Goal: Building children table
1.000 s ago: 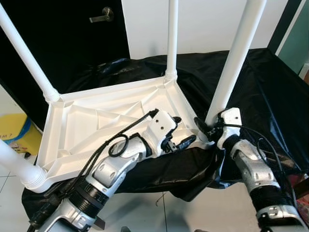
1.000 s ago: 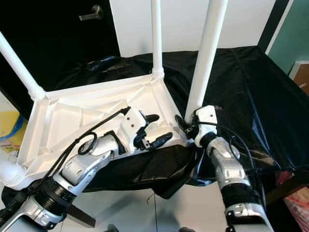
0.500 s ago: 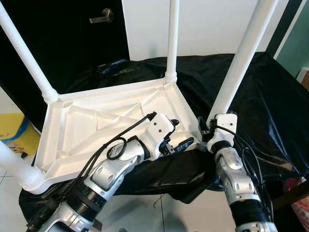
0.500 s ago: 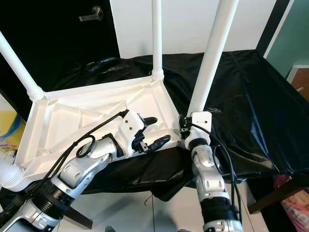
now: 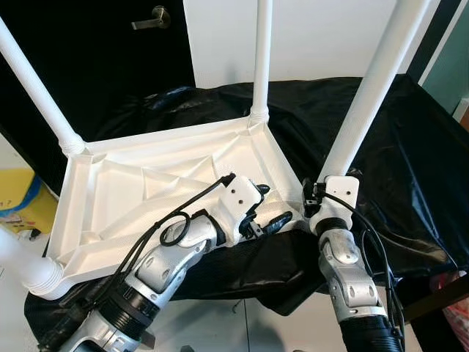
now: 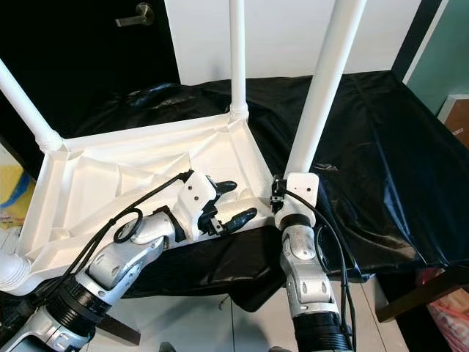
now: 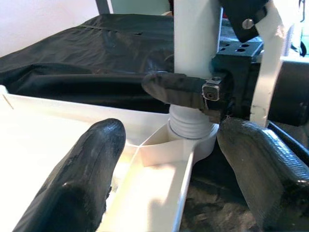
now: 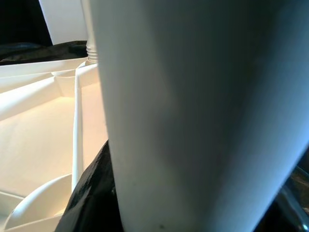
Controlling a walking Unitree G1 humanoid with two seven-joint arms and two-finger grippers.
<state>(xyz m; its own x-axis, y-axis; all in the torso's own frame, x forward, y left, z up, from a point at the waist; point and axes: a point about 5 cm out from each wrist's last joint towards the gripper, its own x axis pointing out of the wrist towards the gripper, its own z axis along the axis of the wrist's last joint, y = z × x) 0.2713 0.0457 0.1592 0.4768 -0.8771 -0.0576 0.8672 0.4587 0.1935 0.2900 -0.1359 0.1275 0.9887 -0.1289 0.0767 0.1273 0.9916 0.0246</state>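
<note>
the upturned white table top (image 5: pixel 132 191) lies on a black sheet (image 5: pixel 410 161), four legs in its corners. over the last second the right gripper (image 7: pixel 193 92) has swung in square against the near right leg (image 5: pixel 366 103) and grips its base. the left gripper (image 5: pixel 267 209) hovers wide beside that socket. judgement: final seating of this leg.

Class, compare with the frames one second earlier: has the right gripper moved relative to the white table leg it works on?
Yes. The right gripper has swung from the right of the near leg to directly in front of its base, the forearm now upright below it.
</note>
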